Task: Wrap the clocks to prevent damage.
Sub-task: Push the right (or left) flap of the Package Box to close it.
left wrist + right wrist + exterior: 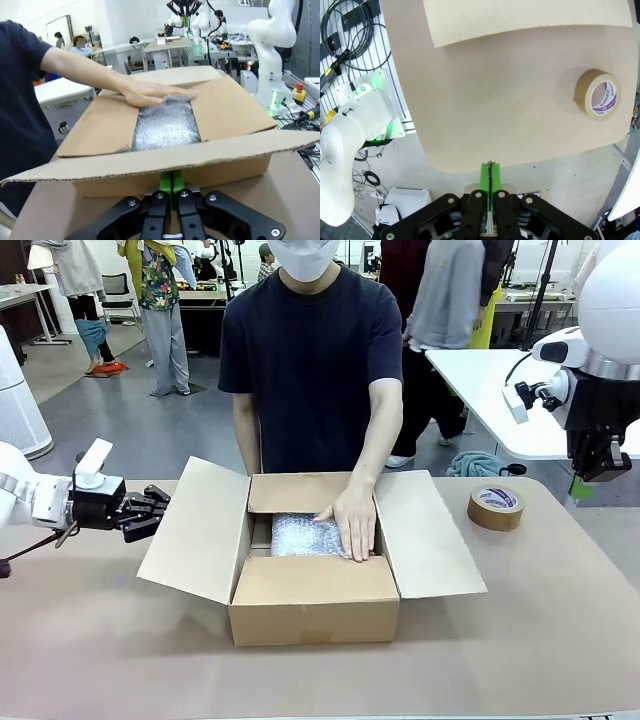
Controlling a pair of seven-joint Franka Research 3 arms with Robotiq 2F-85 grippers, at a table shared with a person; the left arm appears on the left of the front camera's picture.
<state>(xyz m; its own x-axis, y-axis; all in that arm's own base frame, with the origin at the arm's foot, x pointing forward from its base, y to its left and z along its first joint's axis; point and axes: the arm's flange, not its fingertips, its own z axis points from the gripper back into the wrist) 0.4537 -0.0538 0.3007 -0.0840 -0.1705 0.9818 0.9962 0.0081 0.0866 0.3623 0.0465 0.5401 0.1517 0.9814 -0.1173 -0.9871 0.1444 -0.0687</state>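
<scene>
Contents under bubble wrap point(298, 537) unseen

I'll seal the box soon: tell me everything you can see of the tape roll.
The tape roll is brown packing tape wound on a white core with purple print. It lies flat, hole up, on the tan table, right of the open cardboard box, apart from its flap. Nothing but the table touches it.

Matt brown cardboard box point(314, 608) holds glossy, crinkled plastic bubble wrap point(305, 536); the paper tape roll point(496, 507) looks smooth.
</scene>
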